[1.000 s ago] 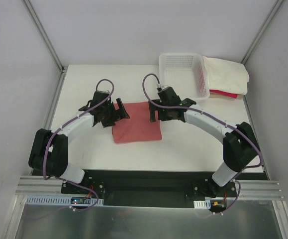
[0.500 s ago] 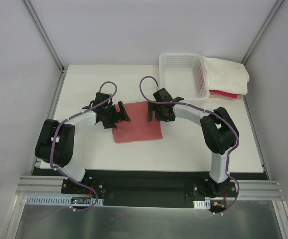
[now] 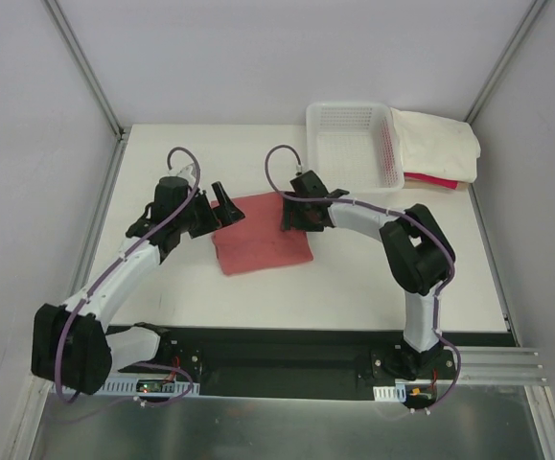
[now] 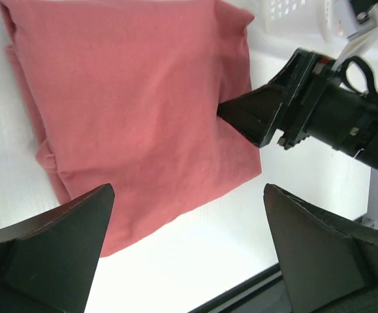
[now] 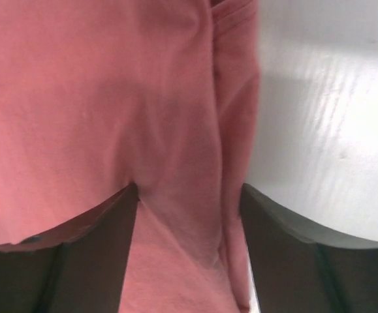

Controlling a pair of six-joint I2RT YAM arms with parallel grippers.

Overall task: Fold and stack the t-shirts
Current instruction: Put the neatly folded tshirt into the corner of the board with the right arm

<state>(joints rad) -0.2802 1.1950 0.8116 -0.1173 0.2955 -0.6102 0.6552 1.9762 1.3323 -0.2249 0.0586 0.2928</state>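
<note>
A dusty salmon-red t-shirt (image 3: 263,238) lies folded into a rough square at the middle of the table. My right gripper (image 3: 293,213) is down on its right edge. In the right wrist view the gripper (image 5: 189,192) has its jaws apart with a ridge of the shirt (image 5: 97,98) between them, and one finger (image 5: 104,248) dents the cloth. My left gripper (image 3: 221,211) hovers open at the shirt's left edge, holding nothing. From the left wrist, the gripper (image 4: 189,195) frames the shirt (image 4: 136,104) and the right gripper's black finger (image 4: 257,117). A cream-white t-shirt (image 3: 440,142) lies over a bright pink-red one (image 3: 435,182) at the far right.
A white lattice basket (image 3: 349,107) stands at the back right, just behind the right gripper and beside the cream and pink-red shirts. Bare white table (image 3: 354,287) lies in front of the shirt. Grey walls close in on both sides.
The left arm has swung back and out to the left, its gripper lifting away from the shirt's left edge. The right gripper settled onto the right edge and its jaws narrowed.
</note>
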